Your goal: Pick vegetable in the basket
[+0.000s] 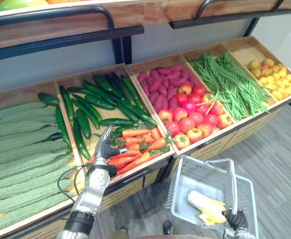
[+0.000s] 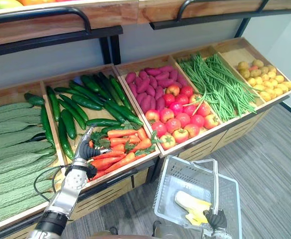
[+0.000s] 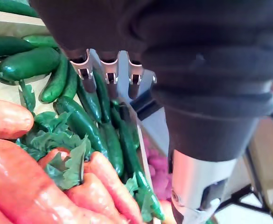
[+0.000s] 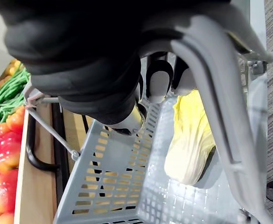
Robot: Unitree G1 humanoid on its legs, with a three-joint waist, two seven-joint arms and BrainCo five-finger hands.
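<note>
Where the grey basket hangs nearest, the right hand has its fingers curled round the handle, and what looks like a pale yellow cabbage lies inside. Farther on, the left hand reaches over the carrots, fingers straight and holding nothing, tips toward the cucumbers. Tomatoes and green beans fill the bins to the right.

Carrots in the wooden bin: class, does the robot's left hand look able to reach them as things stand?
Probably yes. The left hand hovers right at the carrots, fingers straight, with nothing lying between them.
</note>
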